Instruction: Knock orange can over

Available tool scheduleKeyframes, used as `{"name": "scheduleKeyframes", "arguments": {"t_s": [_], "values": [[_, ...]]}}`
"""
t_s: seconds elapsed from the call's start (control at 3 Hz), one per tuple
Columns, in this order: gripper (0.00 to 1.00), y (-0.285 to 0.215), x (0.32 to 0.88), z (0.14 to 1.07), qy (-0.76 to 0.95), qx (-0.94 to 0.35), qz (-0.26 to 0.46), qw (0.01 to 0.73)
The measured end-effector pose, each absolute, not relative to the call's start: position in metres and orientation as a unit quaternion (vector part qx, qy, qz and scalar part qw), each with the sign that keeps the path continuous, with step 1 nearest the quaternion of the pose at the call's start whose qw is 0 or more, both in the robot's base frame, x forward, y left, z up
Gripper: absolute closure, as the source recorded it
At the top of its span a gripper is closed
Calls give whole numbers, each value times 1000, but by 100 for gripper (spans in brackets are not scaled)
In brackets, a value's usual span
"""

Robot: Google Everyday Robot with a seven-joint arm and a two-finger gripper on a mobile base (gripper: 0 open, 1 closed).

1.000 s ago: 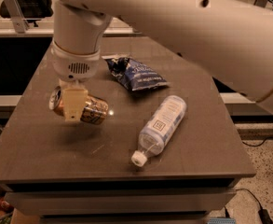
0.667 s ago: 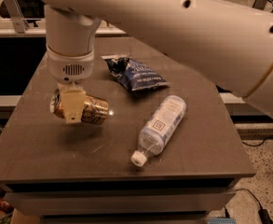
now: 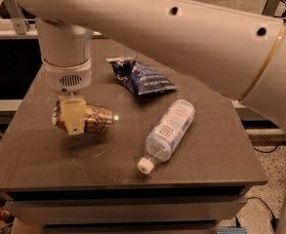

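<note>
The orange can point(image 3: 96, 120) lies on its side at the left of the dark table point(image 3: 45, 165), its silver top pointing left. My gripper point(image 3: 74, 117) hangs straight down from the white wrist over the can. One cream finger point(image 3: 74, 115) crosses the can's front, and the other is hidden behind it. The gripper looks shut on the can. A shadow lies on the table just under the can, so it may be held slightly above the surface.
A clear plastic bottle point(image 3: 167, 133) with a white cap lies on its side right of centre. A dark blue snack bag point(image 3: 140, 76) lies at the back. My white arm spans the top of the view. The table's front edge is close below.
The gripper and the can have shifted slightly down and to the left together. The bottle and bag have not moved.
</note>
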State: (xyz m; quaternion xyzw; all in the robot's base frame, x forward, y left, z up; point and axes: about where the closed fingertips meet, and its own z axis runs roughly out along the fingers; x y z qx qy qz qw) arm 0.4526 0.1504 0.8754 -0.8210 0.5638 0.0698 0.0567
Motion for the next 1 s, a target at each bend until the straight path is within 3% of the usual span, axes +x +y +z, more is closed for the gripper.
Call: {"name": "scheduleKeyframes", "arguments": {"t_s": [1.0], "values": [[100,155,446,847,566,-818,94,43]]}}
